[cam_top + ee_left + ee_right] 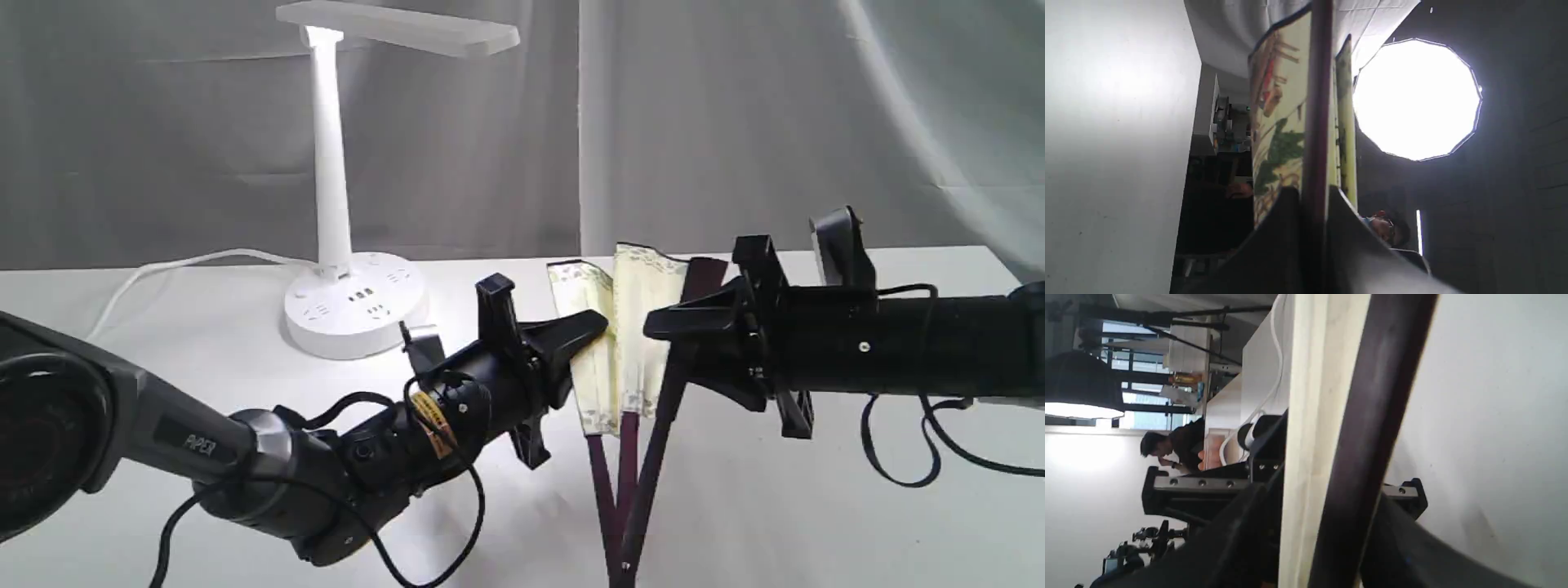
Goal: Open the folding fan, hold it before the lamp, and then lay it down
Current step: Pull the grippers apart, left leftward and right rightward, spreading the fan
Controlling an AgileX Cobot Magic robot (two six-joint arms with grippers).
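The folding fan (633,343) is held roughly level in the air over the white table (816,490), between the two arms and near the front edge of the exterior view. It is only partly spread. A few cream pleats with a patterned border fan out at the top, and the dark maroon ribs run down to a pivot at the bottom edge of the picture. The left gripper (598,325) reaches in from the left with its jaws pressed together on the fan's left side. In the left wrist view (1314,204) its two fingers pinch a maroon guard, with painted green leaves and reddish marks on the paper (1280,122) beside it and a bright many-sided studio light (1417,98) behind. The right gripper (678,355) comes in level from the right. Its jaws are spread, one finger above and one below the right-hand guard, which leans out from the pivot. In the right wrist view (1327,522) that dark guard (1372,416) and a cream pleat pass between the fingers, but I cannot tell whether either finger touches them. The lamp (331,163) stands behind and to the left of the fan, well apart from it. Its flat head is high, its round socketed base sits on the table, and its white cord (163,265) trails off to the left.
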